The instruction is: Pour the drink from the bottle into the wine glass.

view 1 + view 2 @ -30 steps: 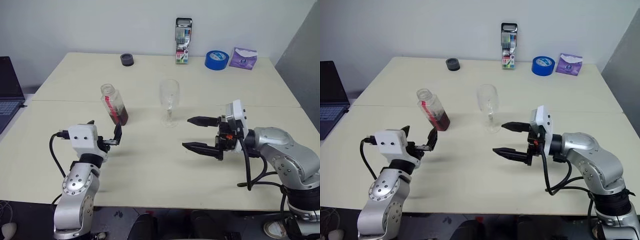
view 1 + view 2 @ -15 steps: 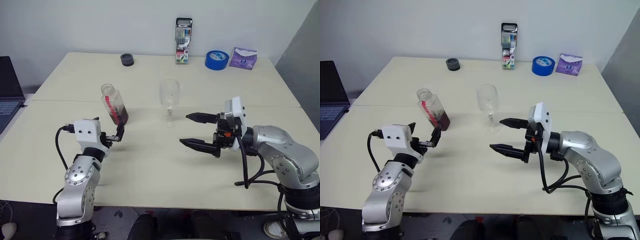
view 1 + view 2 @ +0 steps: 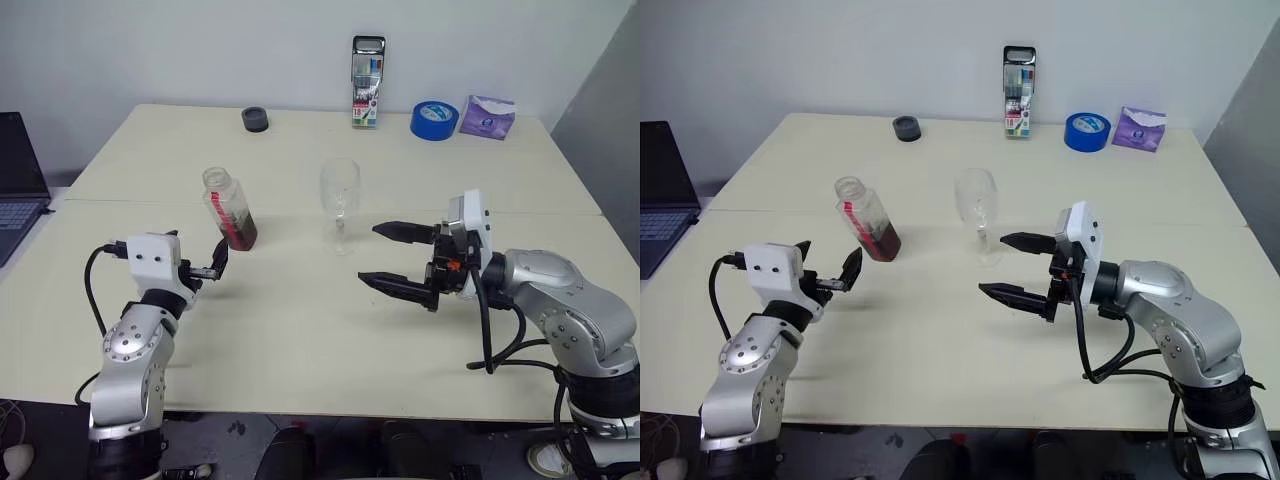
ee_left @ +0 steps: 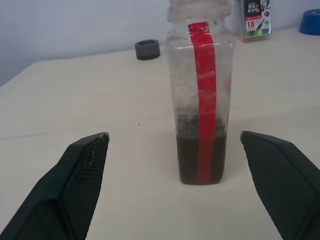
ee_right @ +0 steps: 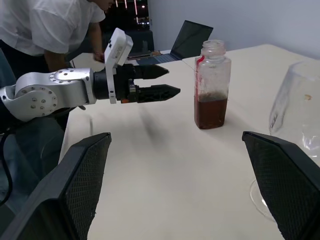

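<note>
A: Where is the bottle [image 3: 229, 209] relative to the arms?

B: It stands upright on the table [image 3: 300, 330], left of centre, uncapped, with the drink [image 4: 201, 159] filling only its lower part. The left gripper [image 3: 200, 268] sits just near of it, pointing at it — in the left wrist view the bottle stands between the two spread fingers, but farther off, not yet within them.

A: So nothing is held?

B: Nothing. The left gripper's jaws are spread wide and empty; the right gripper [image 3: 397, 258] is likewise wide open and empty, pointing leftward.

A: And the wine glass [image 3: 339, 206]?

B: Upright at the middle, right of the bottle and just far-left of the right gripper's fingertips.

A: Which arm should take the bottle?

B: The left, I'd judge — it is plainly nearer and already lined up. The bottle's long axis is vertical, so the gripper needs to go straight forward until the fingers flank its sides.
</note>
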### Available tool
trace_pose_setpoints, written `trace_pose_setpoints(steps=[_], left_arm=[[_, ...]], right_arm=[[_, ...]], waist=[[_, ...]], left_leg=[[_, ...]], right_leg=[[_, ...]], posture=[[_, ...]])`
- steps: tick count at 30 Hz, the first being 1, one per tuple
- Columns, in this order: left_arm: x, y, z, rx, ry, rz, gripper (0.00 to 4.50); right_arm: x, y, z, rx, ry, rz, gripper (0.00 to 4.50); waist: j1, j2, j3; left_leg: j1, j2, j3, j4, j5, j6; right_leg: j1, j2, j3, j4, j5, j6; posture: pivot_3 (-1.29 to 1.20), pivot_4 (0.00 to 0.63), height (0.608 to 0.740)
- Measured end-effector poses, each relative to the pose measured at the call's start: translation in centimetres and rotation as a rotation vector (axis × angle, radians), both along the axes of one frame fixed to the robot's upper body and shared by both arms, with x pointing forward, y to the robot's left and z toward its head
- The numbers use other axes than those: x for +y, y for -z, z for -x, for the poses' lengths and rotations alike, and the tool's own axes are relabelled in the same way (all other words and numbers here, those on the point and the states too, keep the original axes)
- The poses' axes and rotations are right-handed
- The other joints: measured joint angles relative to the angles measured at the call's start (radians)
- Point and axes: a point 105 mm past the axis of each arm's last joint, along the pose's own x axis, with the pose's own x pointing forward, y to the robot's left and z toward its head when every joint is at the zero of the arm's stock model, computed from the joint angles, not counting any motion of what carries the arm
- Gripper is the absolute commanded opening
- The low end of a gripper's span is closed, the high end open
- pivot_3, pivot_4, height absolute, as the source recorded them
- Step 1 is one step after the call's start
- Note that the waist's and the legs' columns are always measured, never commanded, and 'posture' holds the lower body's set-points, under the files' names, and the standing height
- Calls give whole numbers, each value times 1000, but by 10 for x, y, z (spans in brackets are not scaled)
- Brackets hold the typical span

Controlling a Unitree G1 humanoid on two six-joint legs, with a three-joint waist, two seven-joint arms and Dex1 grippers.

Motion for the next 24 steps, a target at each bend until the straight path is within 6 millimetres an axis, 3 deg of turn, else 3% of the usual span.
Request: trace_pose_setpoints(steps=[12,24], left_arm=[[-17,-5,-28,-20,105,-13,4500],[-20,-1,-52,-17,134,-14,4500]], right_arm=[[0,-2,-5,-5,46,1,4476],[0,-3,-4,-13,70,5,4476]], waist=[[2,0,0],[6,0,0]], left_leg=[[-1,0,0,2,0,0],[-2,0,0,3,0,0]], right_leg=[[0,0,0,0,0,0],[-1,0,0,0,0,1]], posture=[[0,150,740],[0,150,740]])
